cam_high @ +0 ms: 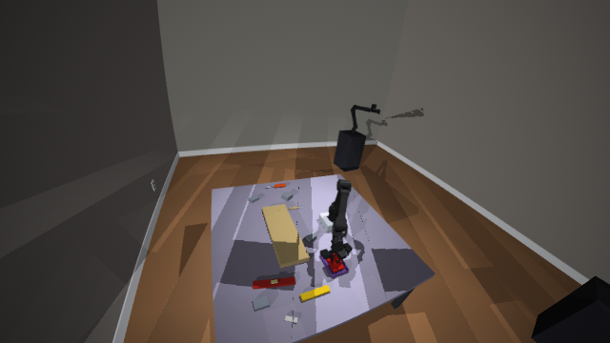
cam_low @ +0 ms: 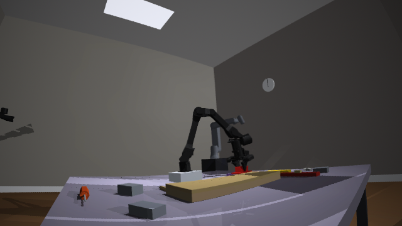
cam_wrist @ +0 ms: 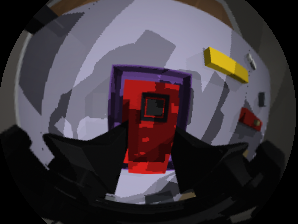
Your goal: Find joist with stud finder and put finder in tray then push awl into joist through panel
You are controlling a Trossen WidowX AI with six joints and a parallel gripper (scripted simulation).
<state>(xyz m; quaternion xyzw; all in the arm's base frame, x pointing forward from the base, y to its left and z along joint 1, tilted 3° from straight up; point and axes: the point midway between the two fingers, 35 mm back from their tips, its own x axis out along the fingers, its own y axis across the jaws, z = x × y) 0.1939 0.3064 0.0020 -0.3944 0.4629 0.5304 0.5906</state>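
Note:
The red stud finder [cam_high: 336, 265] [cam_low: 241, 169] [cam_wrist: 142, 135] has a black-framed square on top. My gripper [cam_high: 335, 256] [cam_low: 242, 166] [cam_wrist: 149, 123] points down and is shut on it, a fingertip at each side. The stud finder is at the purple tray [cam_high: 339, 274] [cam_wrist: 186, 97], inside its outline in the wrist view; whether it touches the tray floor I cannot tell. The tan floor panel [cam_high: 277, 228] [cam_low: 220, 188] lies beside the tray. An orange-handled tool [cam_high: 279, 186] [cam_low: 84, 192] with a thin metal shaft and a small tan tool [cam_high: 294, 208] lie at the far end; which is the awl is unclear.
A red level [cam_high: 287, 282] [cam_low: 301, 174] [cam_wrist: 250, 119] and a yellow block [cam_high: 315, 293] [cam_wrist: 226, 65] lie near the tray. Grey blocks [cam_high: 260, 303] [cam_low: 147, 209] and a small white piece [cam_high: 291, 319] are on the table. The arm stands on a white base [cam_low: 185, 176].

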